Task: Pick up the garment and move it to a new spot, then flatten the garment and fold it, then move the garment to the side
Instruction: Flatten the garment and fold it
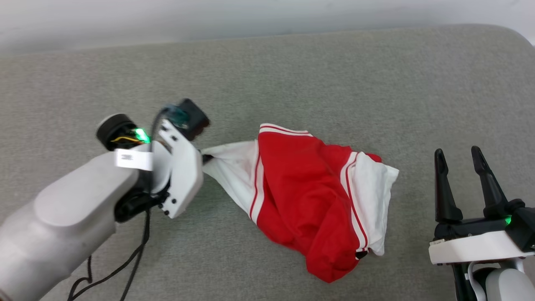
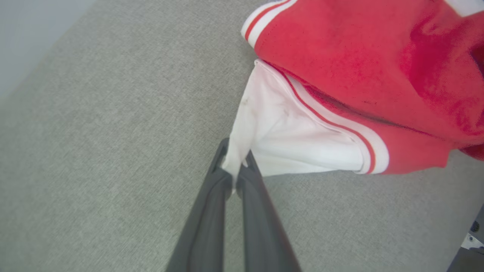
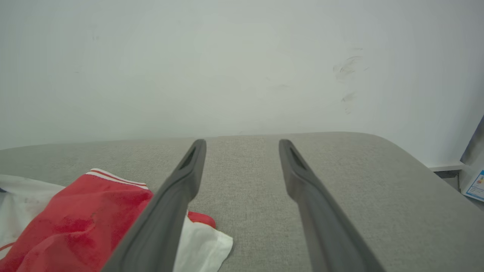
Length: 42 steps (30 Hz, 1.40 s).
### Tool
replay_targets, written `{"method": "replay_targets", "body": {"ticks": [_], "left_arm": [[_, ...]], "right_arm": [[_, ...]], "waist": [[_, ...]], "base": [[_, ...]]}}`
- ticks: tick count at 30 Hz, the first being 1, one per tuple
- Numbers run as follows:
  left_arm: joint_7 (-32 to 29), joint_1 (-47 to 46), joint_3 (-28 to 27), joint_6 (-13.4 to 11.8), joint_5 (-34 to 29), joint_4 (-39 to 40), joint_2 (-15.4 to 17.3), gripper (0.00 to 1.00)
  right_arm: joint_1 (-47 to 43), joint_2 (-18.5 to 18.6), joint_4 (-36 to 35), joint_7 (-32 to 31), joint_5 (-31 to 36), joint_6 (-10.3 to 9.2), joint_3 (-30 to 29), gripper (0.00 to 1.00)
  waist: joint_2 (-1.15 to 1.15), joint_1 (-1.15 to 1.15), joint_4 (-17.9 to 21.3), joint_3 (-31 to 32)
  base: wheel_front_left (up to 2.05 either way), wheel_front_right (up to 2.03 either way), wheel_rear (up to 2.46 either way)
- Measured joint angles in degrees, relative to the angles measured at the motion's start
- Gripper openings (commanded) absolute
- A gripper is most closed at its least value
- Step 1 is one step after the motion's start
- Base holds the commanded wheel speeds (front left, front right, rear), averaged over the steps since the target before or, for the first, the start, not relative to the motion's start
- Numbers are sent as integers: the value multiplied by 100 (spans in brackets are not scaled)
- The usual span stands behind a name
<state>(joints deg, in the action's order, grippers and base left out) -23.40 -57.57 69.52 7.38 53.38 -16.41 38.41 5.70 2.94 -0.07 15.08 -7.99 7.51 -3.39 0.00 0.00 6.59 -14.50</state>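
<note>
1. The white sleeve (image 2: 295, 143) was pinched at its tip by the left gripper (image 2: 235, 168).
2. The shirt (image 1: 309, 192) was found crumpled on the cushion (image 1: 292, 75); a slow, high lift was advised.
3. The right gripper (image 1: 457, 152) was seen spread, empty.

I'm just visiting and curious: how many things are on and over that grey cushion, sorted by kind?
Clothing: 1, the red-and-white garment, lying crumpled.
End effectors: 2, the left end effector shut on the garment, and the right end effector open and apart from it.
Padded tops: 1, the grey surface under it all.
Total: 4
</note>
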Motion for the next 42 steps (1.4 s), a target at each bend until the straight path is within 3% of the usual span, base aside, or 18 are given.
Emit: {"method": "replay_targets", "body": {"ticks": [11, 17, 27, 28, 29, 32, 36, 39, 42], "left_arm": [[870, 1175, -644, -653, 924, -13, 1062, 0], [1134, 1774, -792, -850, 1368, -197, 1395, 0], [1358, 2494, -870, -880, 1990, -795, 1410, 0], [1422, 2511, -878, -882, 1990, -855, 1365, 38], [1512, 2533, -886, -890, 1984, -900, 1316, 100], [1880, 2558, -918, -917, 1876, -1012, 1145, 100], [2696, 2621, -1048, -1144, 1631, -1051, 951, 100], [3428, 2732, -1201, -1472, 1462, -982, 865, 100], [3769, 2912, -1410, -1848, 1239, -761, 757, 100]], "right_arm": [[-118, 0, 5, 0, 53, 0, -53, 100], [-142, 0, 37, 0, 83, 0, -71, 100], [-163, 1, 141, 0, 154, 0, -122, 100], [-171, 1, 153, 0, 156, 0, -127, 100], [-190, 1, 163, 0, 165, 0, -137, 100], [-231, 1, 211, 0, 204, 0, -165, 100], [-283, 1, 210, 0, 270, 0, -201, 100], [-361, 1, 170, 0, 339, 0, -263, 100], [-373, 1, 94, 0, 411, 0, -330, 100]], "waist": [[0, 0, -417, 228], [0, 0, -457, 223], [0, 0, -472, 221], [0, 0, -476, 236], [0, 0, -482, 255], [0, 0, -512, 341], [0, 0, -546, 528], [0, 0, -571, 697], [0, 0, -605, 863]], "base": [[0, 0, 0], [0, 0, 0], [0, 0, 0], [0, 0, 0], [0, 0, 0], [0, 0, 0], [0, 0, 0], [0, 0, 0], [0, 0, 0]]}}
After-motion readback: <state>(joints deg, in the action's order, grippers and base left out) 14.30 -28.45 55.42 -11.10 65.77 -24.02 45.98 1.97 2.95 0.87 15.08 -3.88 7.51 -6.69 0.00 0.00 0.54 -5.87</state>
